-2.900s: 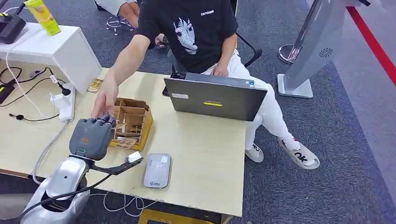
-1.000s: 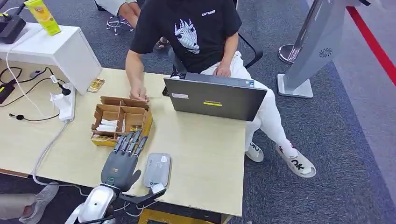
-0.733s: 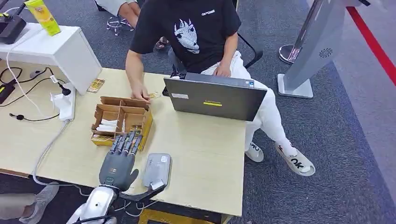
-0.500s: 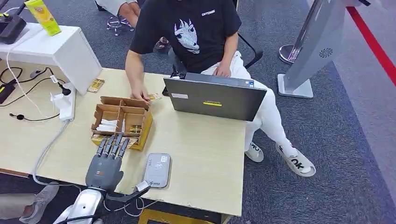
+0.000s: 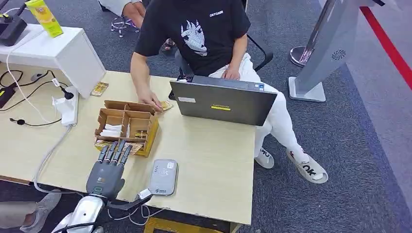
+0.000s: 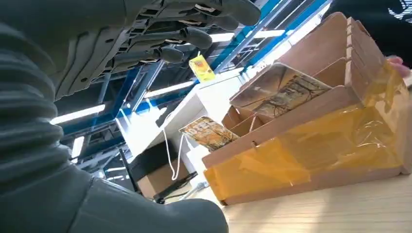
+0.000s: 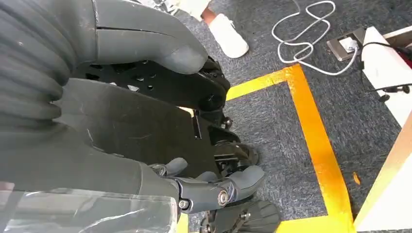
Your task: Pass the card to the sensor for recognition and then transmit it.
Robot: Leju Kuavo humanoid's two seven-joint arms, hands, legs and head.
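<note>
Left hand (image 5: 107,170) spread, holding nothing, fingertips at the cardboard box (image 5: 127,127); cards (image 6: 279,91) stand in its compartments. Right hand (image 7: 145,121) state unclear.

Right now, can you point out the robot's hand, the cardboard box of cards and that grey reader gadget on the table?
left hand (image 5: 106,174): head view, back of the palm.
cardboard box (image 5: 151,130): head view, its right side wall.
card sensor (image 5: 163,177): head view, middle of its grey top face.

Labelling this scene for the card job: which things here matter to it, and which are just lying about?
Job:
brown cardboard card box
cards in it
grey flat card sensor
left hand

Lying about:
grey laptop
yellow carton
white power strip
</note>
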